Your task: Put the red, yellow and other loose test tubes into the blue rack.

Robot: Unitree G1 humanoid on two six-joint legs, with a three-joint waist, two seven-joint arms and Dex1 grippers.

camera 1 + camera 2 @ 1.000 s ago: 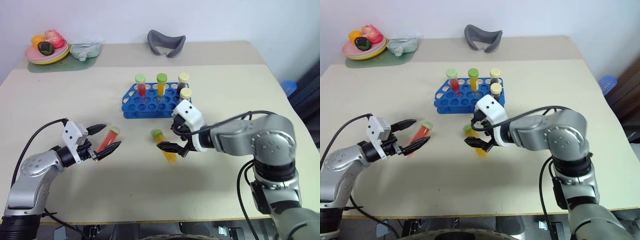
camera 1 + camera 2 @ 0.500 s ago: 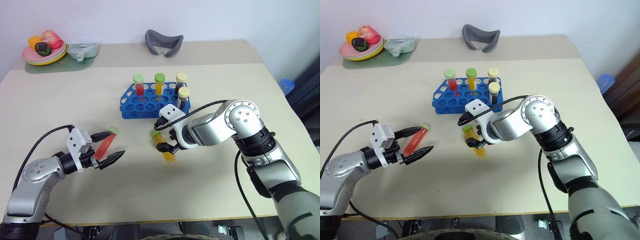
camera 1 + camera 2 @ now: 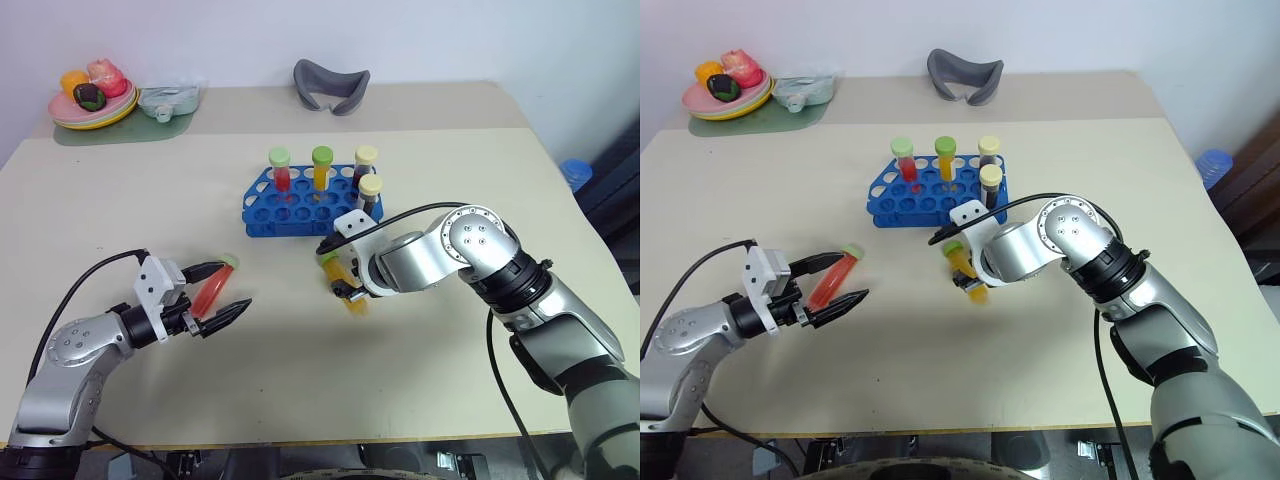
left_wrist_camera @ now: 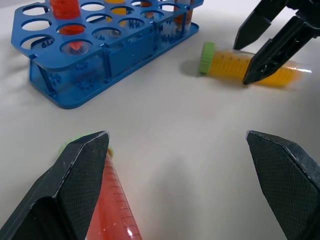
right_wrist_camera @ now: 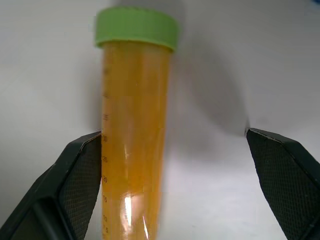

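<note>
Beige table (image 3: pixel 120 200) against a white wall carries the blue rack (image 3: pixel 300 205). Printed graduations 15, 20, 25 mark the yellow tube (image 5: pixel 131 150) lying between the right gripper's (image 3: pixel 345 283) spread fingers. Left gripper (image 3: pixel 224 290) gapes around the red tube (image 3: pixel 212 290) lying flat.

Yellow tube (image 5: pixel 131 150): grad. marks 25, 20, 15, 10

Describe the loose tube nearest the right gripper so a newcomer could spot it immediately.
Find the blue rack mid-table. Just in front of it, a yellow tube lies flat. Unlike the red tube to its left, its liquid is yellow; both have green caps.
</note>
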